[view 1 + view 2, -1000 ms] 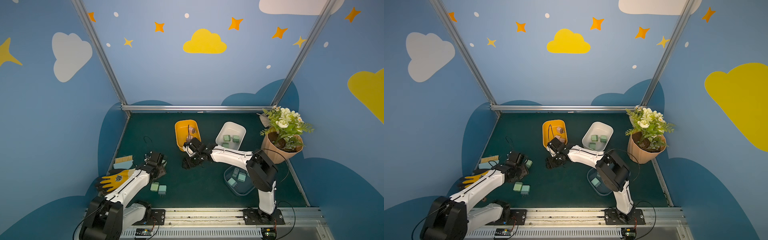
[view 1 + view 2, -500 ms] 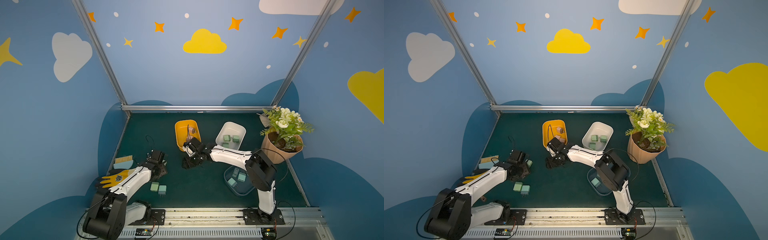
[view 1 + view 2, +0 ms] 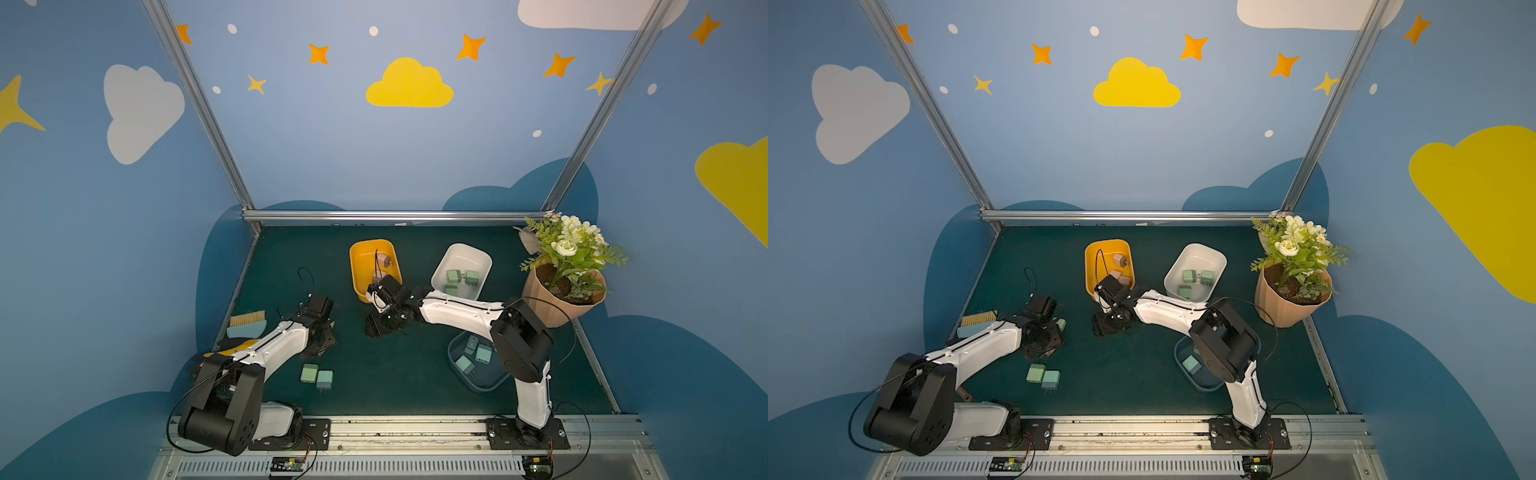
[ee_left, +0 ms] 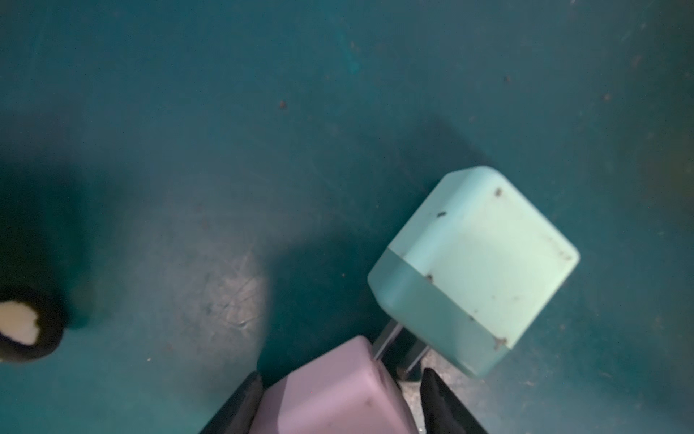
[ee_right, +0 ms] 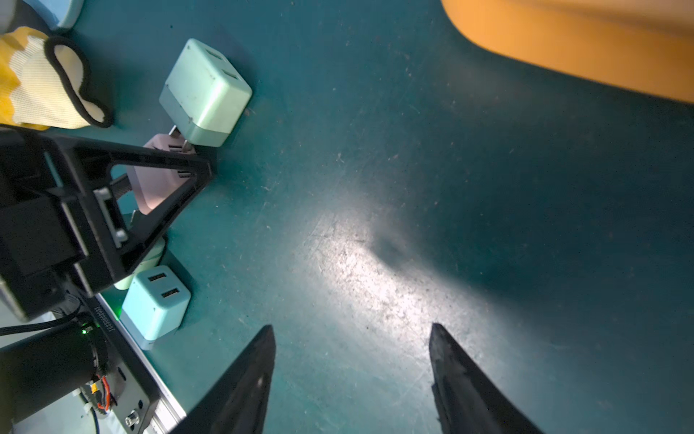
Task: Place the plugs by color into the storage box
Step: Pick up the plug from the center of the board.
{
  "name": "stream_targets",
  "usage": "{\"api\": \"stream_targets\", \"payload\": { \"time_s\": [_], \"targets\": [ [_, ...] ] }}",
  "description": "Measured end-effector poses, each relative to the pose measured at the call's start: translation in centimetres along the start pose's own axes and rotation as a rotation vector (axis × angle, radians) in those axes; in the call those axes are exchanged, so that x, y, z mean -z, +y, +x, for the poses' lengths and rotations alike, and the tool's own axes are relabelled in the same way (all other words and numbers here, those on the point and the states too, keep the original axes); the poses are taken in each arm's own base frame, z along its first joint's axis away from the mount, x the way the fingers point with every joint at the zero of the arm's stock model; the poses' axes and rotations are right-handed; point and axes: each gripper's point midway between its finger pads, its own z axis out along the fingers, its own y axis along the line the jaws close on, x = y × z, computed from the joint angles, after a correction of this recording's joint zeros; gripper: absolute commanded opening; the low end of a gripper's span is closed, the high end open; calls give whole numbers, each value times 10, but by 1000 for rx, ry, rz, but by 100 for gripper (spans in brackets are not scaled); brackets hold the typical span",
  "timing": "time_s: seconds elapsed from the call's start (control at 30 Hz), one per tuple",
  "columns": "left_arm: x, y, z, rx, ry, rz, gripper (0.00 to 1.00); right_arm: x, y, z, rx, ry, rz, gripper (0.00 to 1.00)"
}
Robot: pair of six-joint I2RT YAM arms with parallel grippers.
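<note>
Pink plug (image 4: 330,394) sits inside my left claw (image 4: 340,372), jaws part open, one side gapped. My right claw (image 5: 351,326) gapes empty.

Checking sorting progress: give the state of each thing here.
left claw: open around pink plug
right claw: open, empty
teal plug: lying on mat, prongs toward pink plug
yellow bin: holds pink plugs
white bin: holds green plugs
blue bin: holds three plugs
two loose plugs: on mat, unsorted
</note>
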Motion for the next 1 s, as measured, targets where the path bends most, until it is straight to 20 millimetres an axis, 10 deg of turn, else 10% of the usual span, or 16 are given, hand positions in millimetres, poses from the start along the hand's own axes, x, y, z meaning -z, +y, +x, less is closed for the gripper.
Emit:
{"api": "stream_targets", "payload": {
  "time_s": [1.0],
  "targets": [
    [46,-10,-8,-23,-97,149,55,12,8,-5,-28,-44,-34,63]
  ]
}}
